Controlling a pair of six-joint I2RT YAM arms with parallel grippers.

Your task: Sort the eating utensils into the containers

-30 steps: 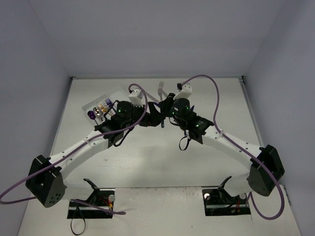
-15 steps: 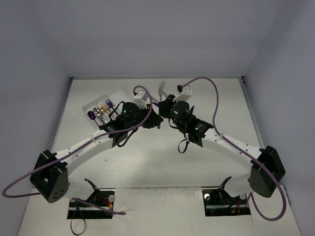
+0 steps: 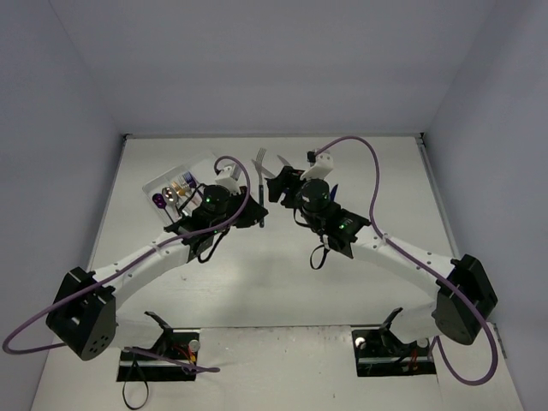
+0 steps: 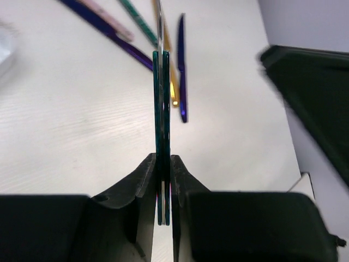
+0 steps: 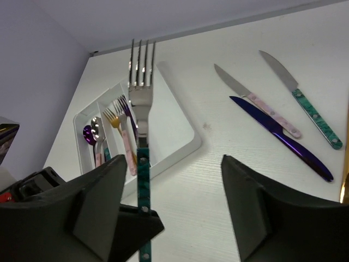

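A fork (image 3: 260,167) with silver tines and a teal handle stands tines-up above the table, and my left gripper (image 3: 259,214) is shut on its handle. In the left wrist view the teal handle (image 4: 161,103) runs straight out from between the pinched jaws of the left gripper (image 4: 163,180). My right gripper (image 5: 173,180) is open beside the fork (image 5: 140,93), which stands apart from its left finger (image 5: 98,202). The white tray (image 5: 174,128) lies behind, holding a purple spoon (image 5: 87,132), a gold fork (image 5: 113,117) and other utensils.
Three knives lie on the table right of the tray: pink-handled (image 5: 256,102), teal-handled (image 5: 308,106) and purple (image 5: 281,136). The left wrist view also shows a dark blue knife (image 4: 181,71) and a gold one (image 4: 173,87). The right arm (image 4: 313,103) hangs close by.
My left gripper has shut on the fork's handle and the right gripper has opened off it. The left arm has carried the fork a little to the left.
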